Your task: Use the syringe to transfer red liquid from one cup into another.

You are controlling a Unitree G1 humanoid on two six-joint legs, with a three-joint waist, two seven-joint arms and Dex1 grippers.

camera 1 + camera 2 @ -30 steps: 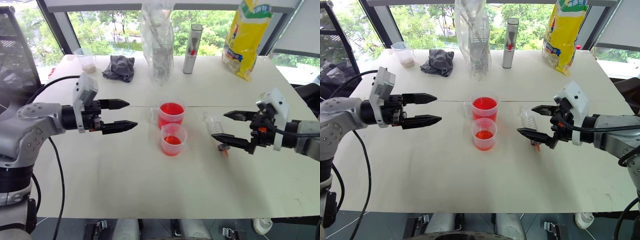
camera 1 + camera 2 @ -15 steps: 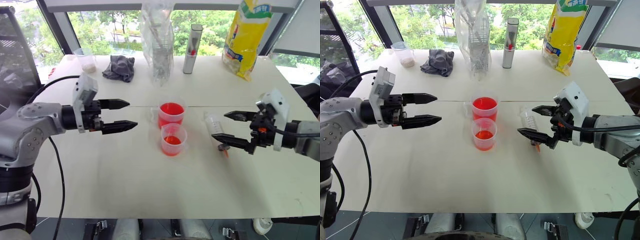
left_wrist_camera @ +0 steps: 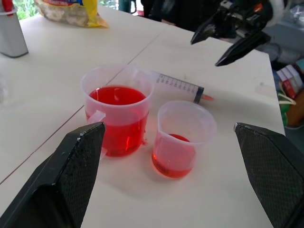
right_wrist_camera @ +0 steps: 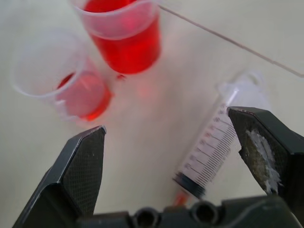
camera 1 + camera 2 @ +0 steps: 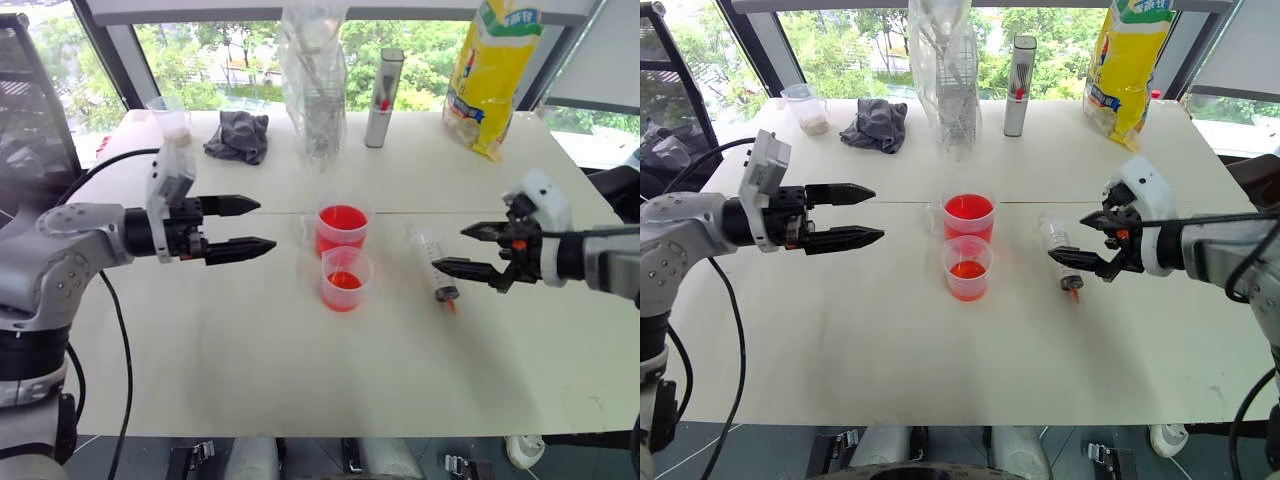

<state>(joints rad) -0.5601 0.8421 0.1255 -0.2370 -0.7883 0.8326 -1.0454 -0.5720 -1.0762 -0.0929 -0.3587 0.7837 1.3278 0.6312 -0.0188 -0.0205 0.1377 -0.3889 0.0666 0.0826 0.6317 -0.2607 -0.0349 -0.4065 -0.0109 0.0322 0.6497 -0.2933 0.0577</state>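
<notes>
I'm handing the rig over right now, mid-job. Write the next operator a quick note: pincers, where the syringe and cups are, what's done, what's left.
Left pincer: open, empty, hovering left of the cups.
Right pincer: open, empty, beside the syringe, not gripping it.
Syringe lies flat on the table, right of the cups, orange tip toward the robot.
Full cup stands just behind the nearly empty cup, mid-table.
Done: nothing transferred that I can tell; the syringe is not picked up.
Left: grasp the syringe, draw red liquid from the full cup, empty it into the other.
</notes>
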